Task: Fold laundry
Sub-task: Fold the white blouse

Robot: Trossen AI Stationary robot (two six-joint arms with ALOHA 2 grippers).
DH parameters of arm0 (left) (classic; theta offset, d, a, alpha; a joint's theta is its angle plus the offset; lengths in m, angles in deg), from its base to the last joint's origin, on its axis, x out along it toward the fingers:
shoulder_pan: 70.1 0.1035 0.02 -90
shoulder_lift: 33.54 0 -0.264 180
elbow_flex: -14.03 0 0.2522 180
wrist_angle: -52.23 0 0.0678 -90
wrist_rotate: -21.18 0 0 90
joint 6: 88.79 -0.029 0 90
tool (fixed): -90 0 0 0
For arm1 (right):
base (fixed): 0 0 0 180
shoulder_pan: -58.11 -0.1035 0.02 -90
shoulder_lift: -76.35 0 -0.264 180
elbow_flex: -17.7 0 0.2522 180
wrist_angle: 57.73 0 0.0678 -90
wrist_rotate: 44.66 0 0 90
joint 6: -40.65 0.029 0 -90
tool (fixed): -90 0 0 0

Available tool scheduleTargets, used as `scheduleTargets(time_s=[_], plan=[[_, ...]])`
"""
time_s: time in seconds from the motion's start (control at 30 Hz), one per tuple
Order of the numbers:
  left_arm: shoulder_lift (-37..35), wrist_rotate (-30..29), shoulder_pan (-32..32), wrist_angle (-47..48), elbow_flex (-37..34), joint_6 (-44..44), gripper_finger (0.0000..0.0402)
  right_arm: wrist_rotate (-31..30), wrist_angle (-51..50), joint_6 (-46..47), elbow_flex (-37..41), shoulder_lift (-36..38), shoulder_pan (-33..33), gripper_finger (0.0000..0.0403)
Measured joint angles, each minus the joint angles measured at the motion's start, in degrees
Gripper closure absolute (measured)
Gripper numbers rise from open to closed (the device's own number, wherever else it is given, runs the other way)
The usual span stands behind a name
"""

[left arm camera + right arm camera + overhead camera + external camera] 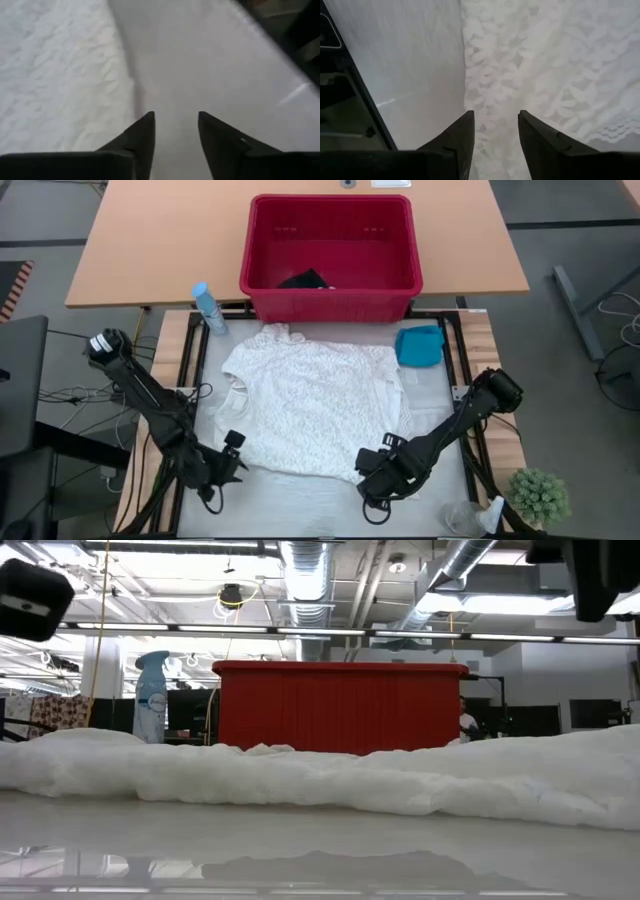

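The low view sits right at table height and shows the cream-white lacy cloth (330, 780) as a long soft ridge across the white table (300, 850). Behind it stand the red basket (340, 705) and a blue spray bottle (151, 695). It does not show what is inside the basket.

The high view looks down and shows more. The left gripper (232, 460) is at the near left corner of the cream-white lacy cloth (315, 405). The right gripper (375, 465) is at its near right corner. The cloth lies spread flat in the middle of the table (300, 505). The turquoise-blue garment (419, 345) lies just beside the far right edge of the cloth, well apart from both grippers. Farther back, the dark garment (305, 280) lies inside the red basket (330, 255). The spray bottle (209, 308) stands near the basket's left corner, and a small green plant (540, 495) sits by the near right side.

The left wrist view shows the left gripper (176, 125) with its fingers apart and nothing between them, over bare table, with the cloth (60, 75) just beside it. The right wrist view shows the right gripper (496, 125) with its fingers apart too, right over the lacy edge of the cloth (550, 65), holding nothing.

No writing can be read anywhere
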Motion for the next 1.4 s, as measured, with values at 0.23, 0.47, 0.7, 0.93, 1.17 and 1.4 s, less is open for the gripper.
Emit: scheduleTargets(time_s=[0.23, 0.47, 0.7, 0.93, 1.17, 1.4], plan=[[8.51, -4.03, 1.17, 0.6, 0.0, 0.87, 0.0206, -0.52, 1.12, -0.02, 0.0, -0.02, 0.03, 0.0229], [15.12, -0.97, 5.12, 1.0, 0.13, 12.41, 0.0229, -2.87, 3.82, 0.25, 0.0, -0.02, -0.92, 0.0229], [13.54, 0.4, 8.6, 5.09, 0.52, 20.03, 0.0369, -6.21, 4.03, 4.11, 0.0, -0.02, -2.54, 0.023], [11.24, 6.24, 12.4, 13.58, 7.32, 22.45, 0.04, -6.54, 6.34, 4.45, 0.0, -0.02, -3.46, 0.023], [9.68, 19.78, 15.66, 23.73, 21.31, 21.49, 0.0401, -6.29, 8.46, 4.05, 0.0, -0.04, -3.49, 0.023], [9.43, 9.6, 19.28, 41.61, 32.1, 10.85, 0.0401, -6.29, 7.94, 2.56, 0.0, -0.04, -3.45, 0.023]])
